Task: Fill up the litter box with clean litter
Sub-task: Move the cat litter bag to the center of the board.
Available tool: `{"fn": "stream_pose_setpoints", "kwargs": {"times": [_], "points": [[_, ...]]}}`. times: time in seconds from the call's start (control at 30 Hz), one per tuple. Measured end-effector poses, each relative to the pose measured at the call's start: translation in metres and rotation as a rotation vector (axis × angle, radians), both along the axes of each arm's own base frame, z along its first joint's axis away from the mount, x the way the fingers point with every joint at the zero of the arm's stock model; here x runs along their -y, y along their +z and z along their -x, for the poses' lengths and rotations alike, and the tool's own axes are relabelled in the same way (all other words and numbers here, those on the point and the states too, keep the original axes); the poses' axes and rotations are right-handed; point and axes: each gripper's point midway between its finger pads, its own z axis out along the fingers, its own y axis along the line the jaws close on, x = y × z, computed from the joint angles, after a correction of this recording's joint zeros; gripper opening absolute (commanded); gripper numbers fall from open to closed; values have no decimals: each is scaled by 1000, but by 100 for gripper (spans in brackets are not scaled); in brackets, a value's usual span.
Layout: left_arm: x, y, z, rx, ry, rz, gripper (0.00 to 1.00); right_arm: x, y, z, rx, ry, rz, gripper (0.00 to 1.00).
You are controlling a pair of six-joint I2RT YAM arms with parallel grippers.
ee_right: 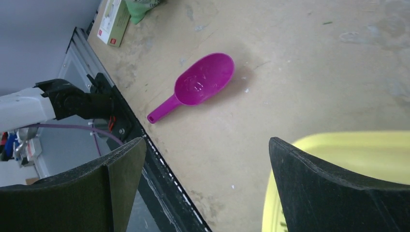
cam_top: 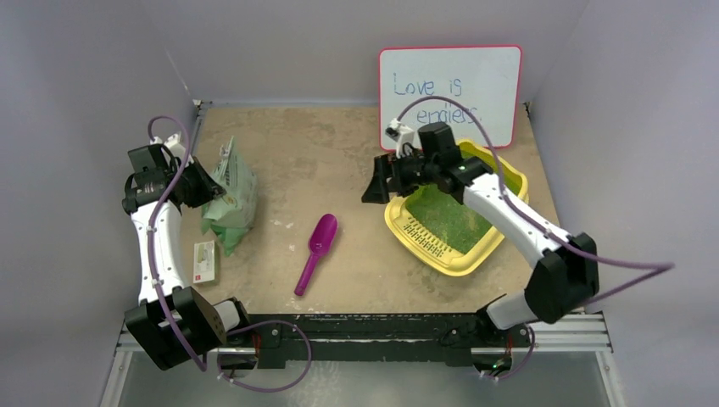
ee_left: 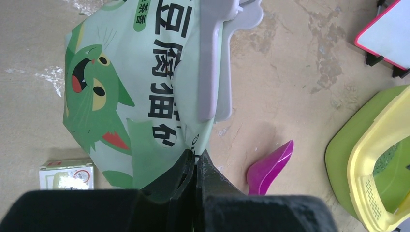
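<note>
The yellow litter box point(cam_top: 507, 180) sits at the right of the table, its slotted grille point(cam_top: 426, 234) towards the front. Green clean litter point(cam_top: 448, 215) covers its floor. The box also shows in the left wrist view point(ee_left: 374, 145) and the right wrist view point(ee_right: 348, 145). My right gripper point(cam_top: 376, 183) is open and empty, hanging over the box's left rim; its jaws point(ee_right: 208, 159) stand wide apart. My left gripper point(cam_top: 200, 183) is shut on the edge of the pale green litter bag point(cam_top: 231, 197), which stands upright on the table; the closed fingertips point(ee_left: 197, 157) pinch the bag point(ee_left: 140, 72).
A magenta scoop point(cam_top: 316, 251) lies empty in the middle of the table, also in the right wrist view point(ee_right: 200, 82). A small white carton point(cam_top: 204, 259) lies by the bag. A white red-framed board point(cam_top: 449, 85) stands behind the box. Grey walls enclose three sides.
</note>
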Motion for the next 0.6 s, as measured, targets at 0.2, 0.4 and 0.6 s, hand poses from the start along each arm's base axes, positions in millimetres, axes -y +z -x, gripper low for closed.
{"fn": "stream_pose_setpoints", "kwargs": {"times": [0.2, 0.4, 0.6], "points": [[-6, -2, -1, -11, 33, -22, 0, -62, -18, -4, 4, 91, -10, 99], [-9, -3, -1, -18, 62, -20, 4, -150, -2, -11, 74, 148, -93, 99], [-11, -5, -3, -31, 74, -33, 4, -233, -37, -15, -3, 159, -112, 94]]}}
